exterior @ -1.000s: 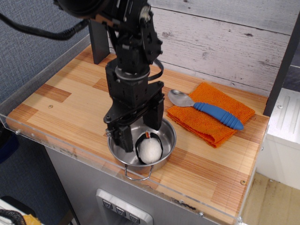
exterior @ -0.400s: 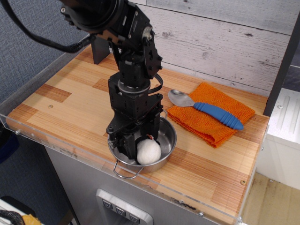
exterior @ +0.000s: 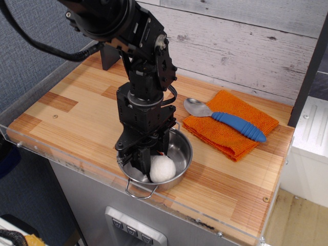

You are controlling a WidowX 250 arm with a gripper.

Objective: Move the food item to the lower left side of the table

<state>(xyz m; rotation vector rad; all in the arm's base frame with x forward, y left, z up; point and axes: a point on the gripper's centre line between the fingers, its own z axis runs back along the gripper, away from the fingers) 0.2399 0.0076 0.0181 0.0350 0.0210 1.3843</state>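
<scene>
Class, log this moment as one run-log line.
tool: down in pot | food item: in pot, against tool | grasp: unclear | table: lower left unoccupied

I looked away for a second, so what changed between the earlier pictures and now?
The end effector came down into the pot and closed in around the food item; a firm grip can't be confirmed. The pot turned slightly, its handle swinging left. The spoon and orange cloth stayed put.

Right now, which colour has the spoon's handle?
Blue; the spoon lies on the orange cloth, seen clearly in the observation.image view.
</scene>
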